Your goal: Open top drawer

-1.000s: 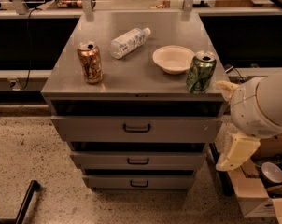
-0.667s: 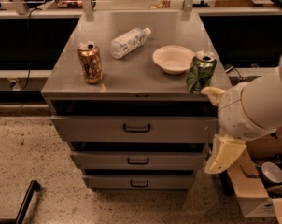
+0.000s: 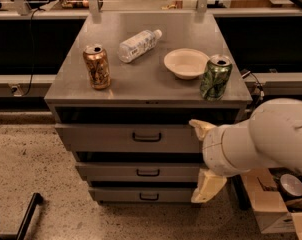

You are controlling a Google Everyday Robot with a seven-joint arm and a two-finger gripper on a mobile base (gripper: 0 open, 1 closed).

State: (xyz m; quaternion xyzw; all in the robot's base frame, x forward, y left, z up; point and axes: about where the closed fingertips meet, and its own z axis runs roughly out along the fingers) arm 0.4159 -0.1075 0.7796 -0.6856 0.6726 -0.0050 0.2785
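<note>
I see a plain grey metal top drawer (image 3: 101,138) with a dark bar handle (image 3: 146,137), cream-and-white gripper (image 3: 201,159) at its right end, above it a copper-brown drink can (image 3: 97,67), green patterned drink can (image 3: 215,77), cream round bowl (image 3: 186,63)

Left can (image 3: 96,67) on cabinet top (image 3: 146,79), bottle (image 3: 137,45) behind and right of it, bowl (image 3: 186,63) beside right can (image 3: 215,77), top drawer (image 3: 106,138) beneath, gripper (image 3: 205,156) before its right end, box (image 3: 263,204) on floor at right
</note>
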